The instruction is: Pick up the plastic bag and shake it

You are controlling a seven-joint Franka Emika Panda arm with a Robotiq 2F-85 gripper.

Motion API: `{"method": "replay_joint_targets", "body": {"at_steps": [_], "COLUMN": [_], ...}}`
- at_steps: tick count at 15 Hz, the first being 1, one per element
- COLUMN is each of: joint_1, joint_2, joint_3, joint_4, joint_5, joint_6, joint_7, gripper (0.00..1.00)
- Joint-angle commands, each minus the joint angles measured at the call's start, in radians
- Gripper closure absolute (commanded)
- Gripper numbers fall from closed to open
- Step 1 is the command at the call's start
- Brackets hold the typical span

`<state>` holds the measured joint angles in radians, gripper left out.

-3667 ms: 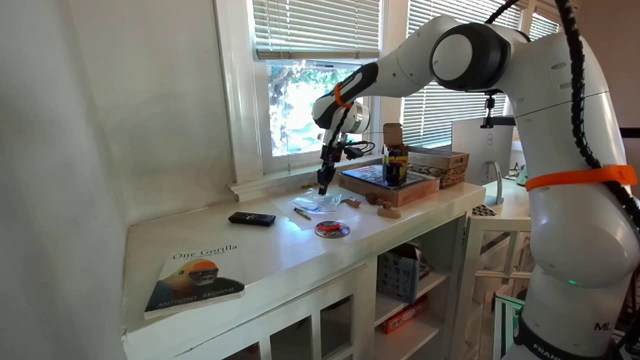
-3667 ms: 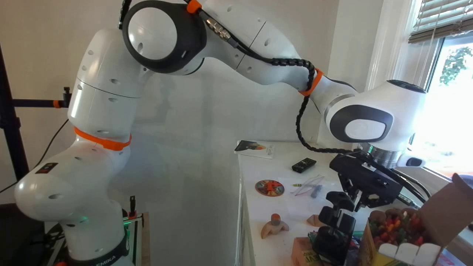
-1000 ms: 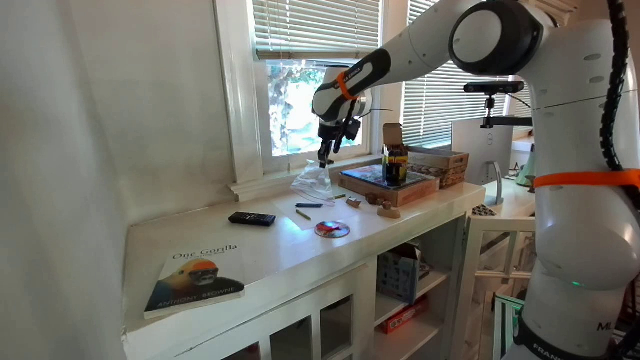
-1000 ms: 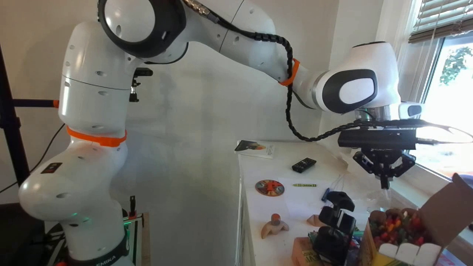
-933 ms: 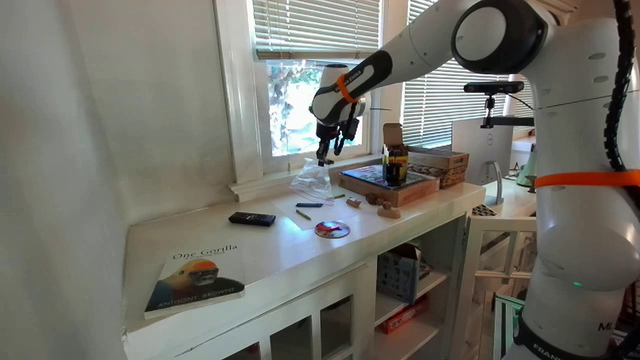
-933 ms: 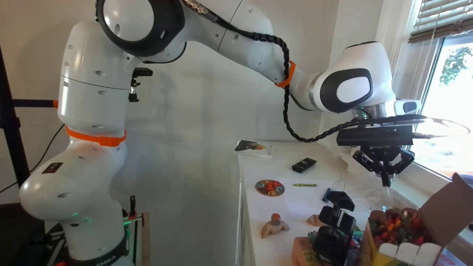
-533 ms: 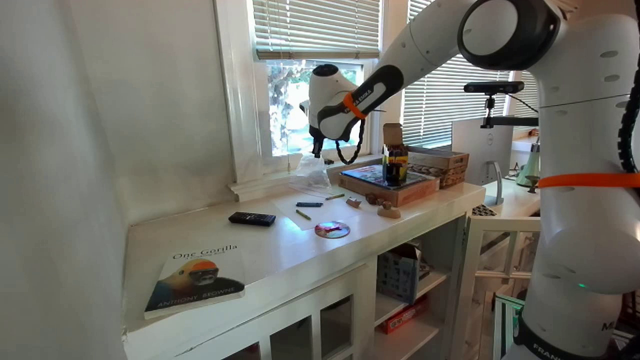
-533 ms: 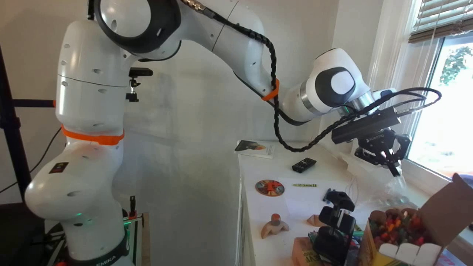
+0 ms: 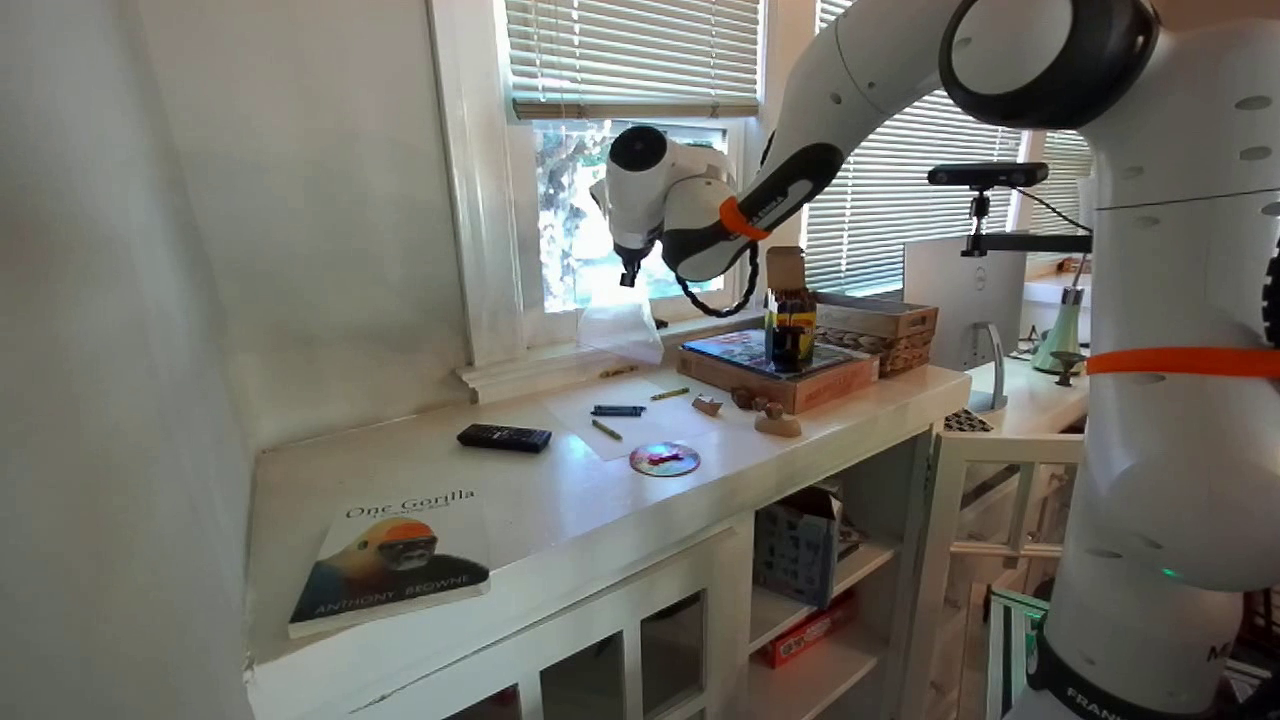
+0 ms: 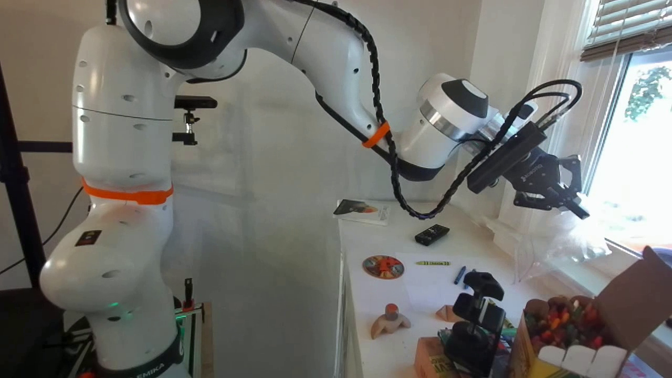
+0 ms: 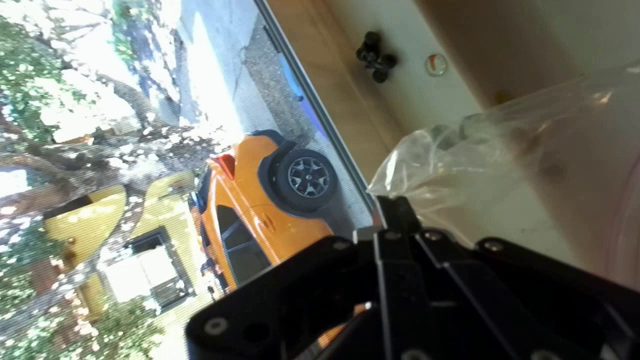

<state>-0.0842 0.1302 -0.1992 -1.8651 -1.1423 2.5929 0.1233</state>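
Note:
The clear plastic bag hangs from my gripper in both exterior views, above the back of the white counter by the window (image 9: 620, 328) (image 10: 562, 244). My gripper (image 10: 580, 210) is tilted toward the window, its fingertips together on the bag's edge. In the wrist view, the gripper (image 11: 397, 207) is shut on a gathered corner of the bag (image 11: 480, 160), which spreads off to the right. In an exterior view, the gripper (image 9: 629, 278) stands in front of the window pane. The bag looks see-through, with no contents that I can make out.
On the counter lie a blue crayon (image 9: 618, 410), green crayons (image 9: 607, 430), a disc (image 9: 665, 459), a remote (image 9: 504, 437) and a book (image 9: 390, 560). An open carton (image 10: 564, 325) and a black clamp (image 10: 475, 325) stand near. The window sill (image 11: 400, 95) holds small objects.
My gripper has taken the bag from the counter, raised it and tilted toward the window. The bag now hangs clear of the paper, and crayons it covered are exposed.

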Motion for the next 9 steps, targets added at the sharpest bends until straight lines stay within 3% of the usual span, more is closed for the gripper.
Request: {"method": "replay_joint_targets", "body": {"at_steps": [1, 4, 9], "joint_1": [0.034, 0.051, 0.046], "joint_2": [-0.046, -0.056, -0.068], "joint_3": [-0.008, 0.003, 0.080], "joint_4": [-0.033, -0.046, -0.089], "joint_5": [-0.231, -0.406, -0.513], "joint_6": [-0.039, -0.111, -0.311], "joint_7": [0.241, 0.395, 0.475], "gripper": [1.00, 1.00, 1.00]}}
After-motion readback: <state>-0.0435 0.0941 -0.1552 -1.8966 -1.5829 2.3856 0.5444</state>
